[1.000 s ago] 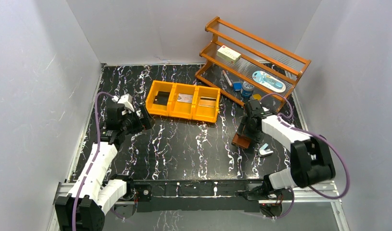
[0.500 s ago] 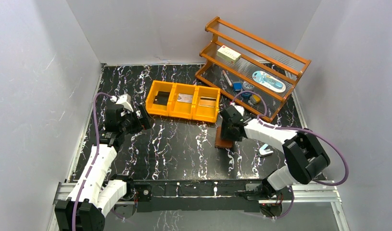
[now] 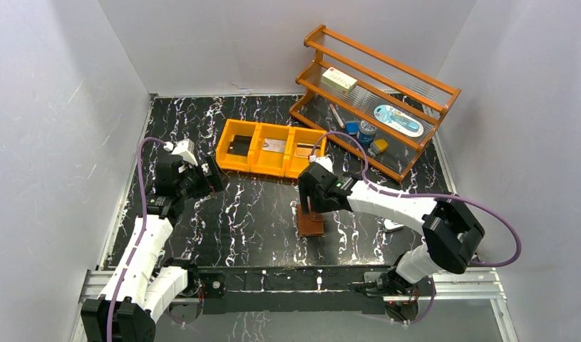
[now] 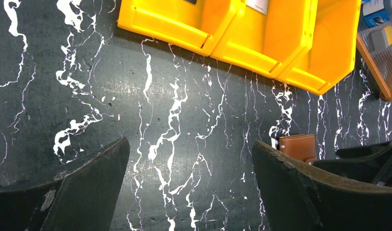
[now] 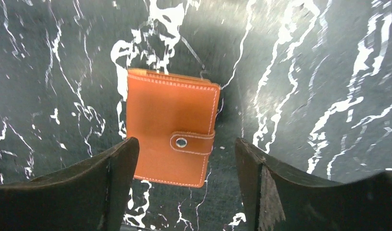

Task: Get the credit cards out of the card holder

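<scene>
The card holder (image 5: pixel 170 130) is seen lying flat on the marbled table (image 3: pixel 259 228), closed, with its snap tab (image 5: pixel 191 142) fastened across the opening edge. The right gripper (image 5: pixel 184 144) is poised directly over it, jaws spread wide with one finger to each side of the leather, and nothing is gripped. The left gripper (image 4: pixel 190 144) is likewise wide open and empty, hovering well apart, near the left end of the orange bin (image 3: pixel 269 169). Flat credit cards (image 3: pixel 275 145) can be made out in the bin's three compartments, one in each. Whether any are inside the shut holder cannot be told.

If more are to be drawn out, the snap has to be undone first. That is best done with the holder pinned near its spine by one gripper while the tab is lifted at its rounded end by the other, so that the holder is not dragged across the table. The tab is small, so a fingertip should be slid under it rather than the whole body squeezed. The left arm would need to be brought across for that.
</scene>
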{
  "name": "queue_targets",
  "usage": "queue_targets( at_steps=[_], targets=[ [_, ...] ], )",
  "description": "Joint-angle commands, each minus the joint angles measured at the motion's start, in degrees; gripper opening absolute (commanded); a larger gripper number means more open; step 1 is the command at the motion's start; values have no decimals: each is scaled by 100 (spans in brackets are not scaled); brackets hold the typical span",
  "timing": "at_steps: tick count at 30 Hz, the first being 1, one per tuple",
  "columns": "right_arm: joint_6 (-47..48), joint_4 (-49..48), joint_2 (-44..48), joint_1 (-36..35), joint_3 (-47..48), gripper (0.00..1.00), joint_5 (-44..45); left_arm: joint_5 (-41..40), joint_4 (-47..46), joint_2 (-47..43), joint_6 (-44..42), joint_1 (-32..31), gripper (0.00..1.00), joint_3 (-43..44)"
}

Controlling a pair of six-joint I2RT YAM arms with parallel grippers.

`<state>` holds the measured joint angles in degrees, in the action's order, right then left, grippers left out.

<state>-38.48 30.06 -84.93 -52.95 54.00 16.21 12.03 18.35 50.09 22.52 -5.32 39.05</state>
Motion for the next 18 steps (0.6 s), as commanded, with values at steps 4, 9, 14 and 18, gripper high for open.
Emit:
queue_targets(
  at_steps=[4, 9, 14, 18],
  targets=[
    [48, 170, 216, 26, 428, 87, 1393, -162, -35, -78, 24, 48, 98, 11],
    [-179, 354, -154, 24, 553, 85, 1167, -466, -18, 73, 64, 48, 98, -33],
    [-404, 204, -296, 27, 408, 75, 642, -326, -102, 167, -4, 49, 98, -70],
    [-456, 40, -260, 24, 249, 67, 472, -190, -69, 256, 11, 49, 98, -75]
  ],
)
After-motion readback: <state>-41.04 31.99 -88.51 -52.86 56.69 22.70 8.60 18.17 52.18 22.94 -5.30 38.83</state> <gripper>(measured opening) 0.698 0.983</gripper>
